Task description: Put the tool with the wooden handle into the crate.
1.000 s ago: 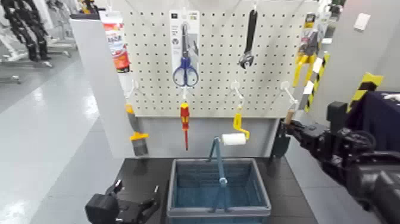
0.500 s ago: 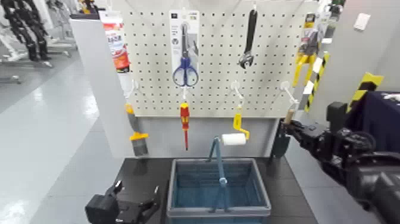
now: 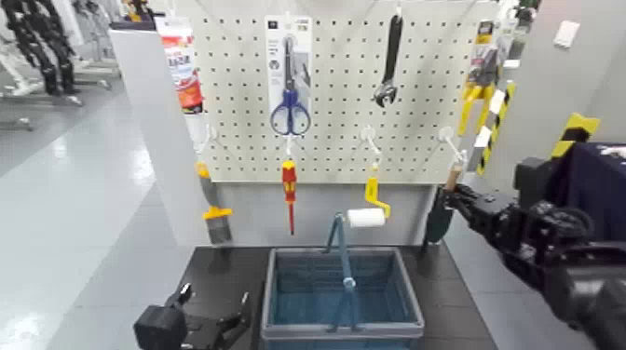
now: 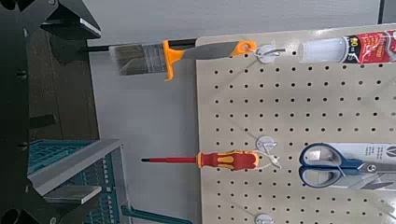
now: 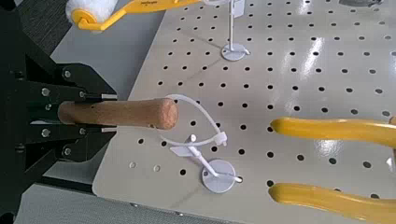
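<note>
The tool with the wooden handle [image 3: 436, 219] hangs at the pegboard's right edge, dark blade pointing down. My right gripper [image 3: 456, 197] is shut on its tan handle [image 5: 131, 112]. In the right wrist view the handle's white cord loop [image 5: 201, 117] is still around the white peg hook [image 5: 219, 173]. The blue-grey crate [image 3: 279, 302] stands on the black table below, to the left of the tool, with its hoop handle upright. My left gripper [image 3: 212, 312] rests low at the table's front left, open and holding nothing.
The pegboard carries blue scissors [image 3: 291, 102], a red-and-yellow screwdriver [image 3: 290, 186], a yellow paint roller [image 3: 371, 209], a wrench [image 3: 389, 60], a paintbrush [image 3: 212, 209] and yellow-handled pliers [image 3: 475, 93]. The paint roller hangs just above the crate's far rim.
My right arm has shifted slightly upward with the tool still in its grip. The left arm and the crate have not moved.
</note>
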Tool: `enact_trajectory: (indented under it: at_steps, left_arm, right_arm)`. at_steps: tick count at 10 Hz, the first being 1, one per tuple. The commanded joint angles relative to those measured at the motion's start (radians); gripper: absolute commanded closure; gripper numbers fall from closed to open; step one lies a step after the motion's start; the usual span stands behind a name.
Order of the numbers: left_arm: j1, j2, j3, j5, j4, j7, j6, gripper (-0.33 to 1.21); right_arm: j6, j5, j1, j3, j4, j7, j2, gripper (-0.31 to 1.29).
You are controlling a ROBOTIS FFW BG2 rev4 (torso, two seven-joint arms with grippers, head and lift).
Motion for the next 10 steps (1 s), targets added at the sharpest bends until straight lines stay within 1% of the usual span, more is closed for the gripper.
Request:
enact_trajectory:
  at_steps: [1, 3, 4, 6, 7, 8, 9, 10]
  left_arm:
    - [0.001, 0.000, 0.000, 0.000, 0.000, 0.000, 0.003, 0.13]
    - [0.002, -0.002, 0.000, 0.000, -0.002, 0.000, 0.006, 0.13]
    - [0.002, -0.002, -0.002, 0.000, -0.003, 0.000, 0.008, 0.13]
    - [0.004, -0.002, -0.002, 0.000, -0.005, 0.000, 0.011, 0.13]
    - [0.004, -0.002, -0.002, 0.000, -0.005, 0.000, 0.011, 0.13]
    - [0.004, -0.003, -0.002, 0.000, -0.005, 0.000, 0.011, 0.13]
    - [0.004, -0.005, -0.002, 0.000, -0.005, 0.000, 0.011, 0.13]
    - [0.004, -0.005, -0.002, 0.000, -0.005, 0.000, 0.011, 0.13]
  right_arm:
    - [0.093, 0.021, 0.064, -0.037, -0.158, -0.018, 0.007, 1.27]
    - [0.190, 0.028, 0.124, -0.062, -0.314, -0.041, 0.015, 1.27]
    - [0.219, 0.018, 0.147, -0.076, -0.369, -0.043, 0.021, 1.27]
    - [0.277, -0.023, 0.183, -0.090, -0.462, -0.058, 0.032, 1.27]
    - [0.322, -0.040, 0.200, -0.100, -0.520, -0.067, 0.039, 1.27]
    - [0.349, -0.077, 0.220, -0.111, -0.561, -0.080, 0.049, 1.27]
    - [0.377, -0.109, 0.237, -0.119, -0.592, -0.090, 0.059, 1.27]
    - [0.391, -0.126, 0.249, -0.120, -0.607, -0.095, 0.075, 1.27]
